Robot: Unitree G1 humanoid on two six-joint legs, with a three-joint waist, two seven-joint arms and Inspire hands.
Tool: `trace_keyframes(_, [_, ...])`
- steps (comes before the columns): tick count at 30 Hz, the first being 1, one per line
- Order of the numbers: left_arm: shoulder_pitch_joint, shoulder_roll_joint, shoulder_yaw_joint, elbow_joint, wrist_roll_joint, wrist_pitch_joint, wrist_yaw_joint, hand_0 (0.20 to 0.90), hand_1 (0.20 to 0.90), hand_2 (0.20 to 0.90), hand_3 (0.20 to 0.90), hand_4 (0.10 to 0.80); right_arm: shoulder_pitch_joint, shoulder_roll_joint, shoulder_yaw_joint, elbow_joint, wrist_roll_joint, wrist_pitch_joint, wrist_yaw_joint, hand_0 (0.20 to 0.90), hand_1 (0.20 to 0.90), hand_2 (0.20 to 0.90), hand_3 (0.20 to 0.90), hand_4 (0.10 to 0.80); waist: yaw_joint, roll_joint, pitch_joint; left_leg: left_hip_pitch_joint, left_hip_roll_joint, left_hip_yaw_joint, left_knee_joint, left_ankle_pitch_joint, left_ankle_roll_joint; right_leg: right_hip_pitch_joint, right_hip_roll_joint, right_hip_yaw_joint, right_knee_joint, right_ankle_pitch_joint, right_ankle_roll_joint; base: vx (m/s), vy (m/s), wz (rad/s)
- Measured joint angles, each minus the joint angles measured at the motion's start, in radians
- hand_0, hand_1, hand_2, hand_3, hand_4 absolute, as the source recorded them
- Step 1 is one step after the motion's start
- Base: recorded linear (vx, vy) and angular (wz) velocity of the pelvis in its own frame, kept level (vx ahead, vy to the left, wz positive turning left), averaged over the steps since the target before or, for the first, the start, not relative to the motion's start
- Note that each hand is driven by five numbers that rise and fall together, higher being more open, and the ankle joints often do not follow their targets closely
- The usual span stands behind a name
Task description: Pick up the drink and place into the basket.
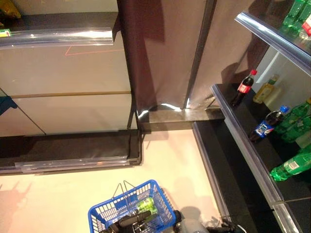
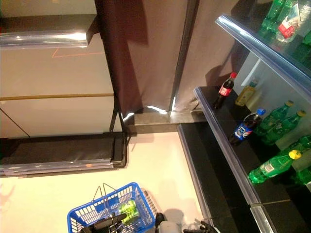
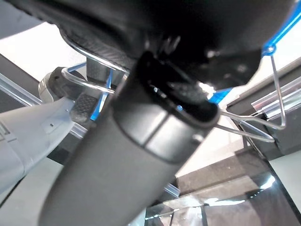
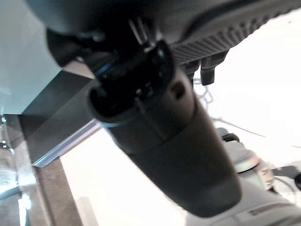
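A blue basket (image 1: 131, 211) hangs low at the bottom of the head views, above the pale floor (image 1: 58, 199). A green drink bottle (image 1: 147, 208) lies inside it. The left hand (image 1: 127, 222) shows as a dark shape at the basket's near rim, and in the left wrist view its fingers (image 3: 101, 56) are curled round the wire handles (image 3: 254, 127), clamped on them. The right hand (image 4: 164, 132) shows beside the basket at the bottom of the head views, and in its own wrist view, as a dark bulk with short fingers (image 4: 209, 70) past it; it is fully open. On the dark shelf (image 1: 233, 121) to the right stand a red-labelled cola bottle (image 1: 244, 87), a blue-labelled cola bottle (image 1: 266, 124), a yellowish bottle (image 1: 266, 89) and green bottles (image 1: 291, 167)
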Motion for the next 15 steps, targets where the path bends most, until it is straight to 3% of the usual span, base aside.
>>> trace_keyframes(2, [-0.017, -0.001, 0.025, -0.010, -0.001, -0.012, 0.003, 0.300, 0.300, 0.300, 0.200, 0.100, 0.002, 0.001, 0.000, 0.000, 0.000, 0.005, -0.001, 0.900, 0.900, 0.900, 0.900, 0.800, 0.004, -0.016, 0.000, -0.105, -0.027, 0.074, 0.198, -0.003, -0.046, 0.003, -0.017, 0.000, -0.010, 0.003, -0.008, 0.057, -0.068, 0.07])
trace_keyframes(3, [-0.021, 0.000, 0.031, -0.028, -0.001, -0.011, 0.003, 0.300, 0.300, 0.300, 0.200, 0.100, 0.007, 0.000, 0.002, -0.001, 0.000, 0.005, -0.005, 0.900, 0.900, 0.900, 0.900, 0.800, 0.009, -0.024, 0.004, -0.153, -0.031, 0.131, 0.298, 0.027, -0.097, 0.025, -0.027, 0.002, -0.035, 0.008, -0.019, 0.076, -0.027, -0.07])
trace_keyframes(5, [-0.020, 0.005, 0.030, -0.042, 0.001, -0.007, 0.003, 0.300, 0.300, 0.300, 0.200, 0.100, 0.013, -0.002, 0.002, 0.001, 0.001, 0.002, -0.007, 0.900, 0.900, 0.900, 0.900, 0.800, 0.023, -0.034, 0.012, -0.202, -0.036, 0.164, 0.416, 0.079, -0.141, 0.077, -0.038, 0.022, -0.102, 0.027, -0.026, 0.134, 0.011, -0.15])
trace_keyframes(6, [-0.025, 0.007, 0.028, -0.059, 0.002, -0.007, 0.002, 0.300, 0.300, 0.300, 0.200, 0.100, 0.013, -0.002, 0.003, 0.001, 0.001, 0.005, -0.007, 0.900, 0.900, 0.900, 0.900, 0.800, 0.038, -0.038, 0.018, -0.214, -0.028, 0.188, 0.396, 0.043, -0.075, 0.111, -0.040, 0.035, -0.149, 0.042, -0.045, 0.198, 0.048, -0.19])
trace_keyframes(7, [-0.028, 0.006, 0.027, -0.073, -0.003, -0.005, -0.001, 0.300, 0.300, 0.300, 0.200, 0.100, 0.010, -0.002, 0.006, 0.000, 0.000, 0.003, -0.007, 0.900, 0.900, 0.900, 0.900, 0.800, 0.041, -0.041, 0.020, -0.226, -0.016, 0.197, 0.304, 0.024, -0.041, 0.124, -0.042, 0.044, -0.171, 0.046, -0.051, 0.235, 0.058, -0.22])
trace_keyframes(9, [-0.036, 0.004, 0.041, -0.075, -0.015, -0.008, -0.002, 0.300, 0.300, 0.300, 0.200, 0.100, -0.008, -0.004, 0.016, 0.000, 0.000, 0.003, -0.007, 0.900, 0.900, 0.900, 0.900, 0.800, 0.056, -0.049, 0.026, -0.246, 0.010, 0.210, 0.085, 0.028, -0.032, 0.117, -0.042, 0.075, -0.173, 0.045, -0.049, 0.273, 0.063, -0.34])
trace_keyframes(11, [-0.052, 0.013, 0.053, -0.076, -0.020, -0.018, -0.002, 0.300, 0.300, 0.300, 0.200, 0.100, -0.039, -0.009, 0.026, -0.002, 0.000, 0.003, -0.006, 0.900, 0.900, 0.900, 0.900, 0.800, 0.073, -0.033, 0.049, -0.260, 0.043, 0.215, -0.094, 0.113, -0.015, 0.104, -0.024, 0.108, -0.172, 0.037, -0.030, 0.277, 0.096, -0.58])
trace_keyframes(12, [-0.051, 0.013, 0.056, -0.077, -0.020, -0.019, -0.002, 0.300, 0.300, 0.300, 0.200, 0.100, -0.041, -0.012, 0.027, -0.006, 0.000, 0.003, -0.006, 0.900, 0.900, 0.900, 0.900, 0.800, 0.083, -0.023, 0.051, -0.259, 0.053, 0.224, -0.097, 0.130, -0.011, 0.102, -0.010, 0.123, -0.173, 0.035, -0.021, 0.273, 0.129, -0.80])
trace_keyframes(13, [-0.035, 0.002, 0.065, -0.075, -0.021, -0.025, 0.000, 0.300, 0.300, 0.300, 0.200, 0.100, -0.059, -0.017, 0.026, -0.006, 0.000, 0.001, -0.005, 0.900, 0.900, 0.900, 0.900, 0.800, 0.110, 0.019, 0.057, -0.258, 0.109, 0.271, -0.101, 0.193, 0.001, 0.094, 0.046, 0.119, -0.080, 0.016, -0.038, 0.296, 0.158, -0.82])
trace_keyframes(14, [-0.019, 0.016, 0.079, -0.079, -0.021, -0.026, 0.000, 0.300, 0.300, 0.300, 0.200, 0.100, -0.054, -0.006, 0.029, -0.006, -0.001, 0.007, -0.002, 0.900, 0.900, 0.900, 0.900, 0.800, 0.113, 0.036, 0.059, -0.228, 0.130, 0.290, -0.117, 0.194, -0.015, 0.079, 0.088, 0.112, 0.076, -0.060, -0.036, 0.272, 0.173, -0.78])
trace_keyframes(15, [0.013, 0.039, 0.079, -0.086, -0.024, -0.026, -0.008, 0.300, 0.300, 0.300, 0.200, 0.100, -0.032, 0.002, 0.037, -0.010, -0.001, 0.008, 0.003, 0.900, 0.900, 0.900, 0.900, 0.800, 0.110, 0.015, 0.046, -0.192, 0.120, 0.300, -0.138, 0.205, -0.022, 0.100, 0.095, 0.112, 0.143, -0.140, -0.037, 0.262, 0.183, -0.47])
